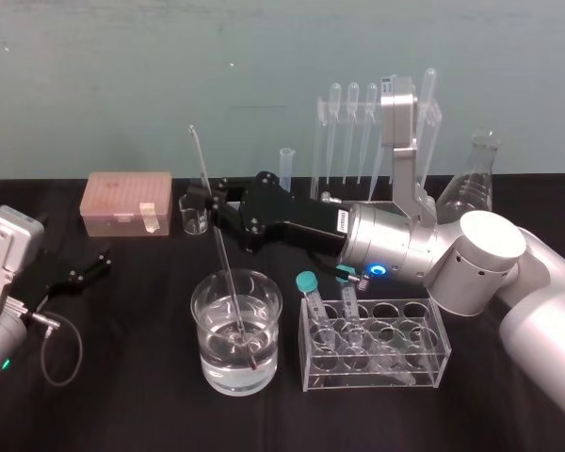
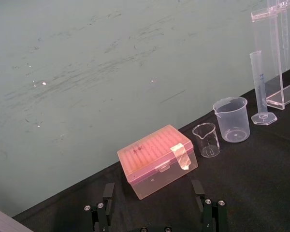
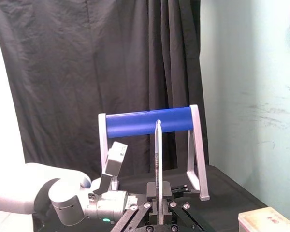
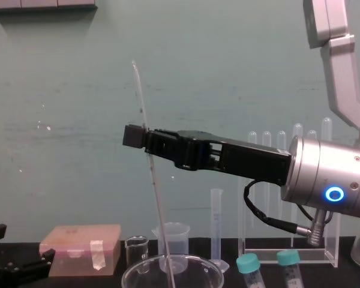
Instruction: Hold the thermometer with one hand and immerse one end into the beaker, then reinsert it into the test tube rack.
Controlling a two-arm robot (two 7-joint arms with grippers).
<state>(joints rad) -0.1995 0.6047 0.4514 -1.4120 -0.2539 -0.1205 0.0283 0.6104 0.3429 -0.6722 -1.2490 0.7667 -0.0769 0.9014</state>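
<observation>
Carefully: my right pincer (image 1: 204,200) clenches the tilted thermometer (image 1: 200,160), tip sunk in the glass bowl (image 1: 269,330); pressing lower could snap it. At left, my left pincer (image 1: 87,266) sits parked, released.

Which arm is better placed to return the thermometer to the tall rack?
Right. The right gripper is shut on the thermometer, with the clear rack just behind that arm. The left gripper sits far left, open.

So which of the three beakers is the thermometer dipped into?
The wide glass beaker holding water, nearest the robot; the small glass beaker and the whitish plastic beaker stand empty farther back.
</observation>
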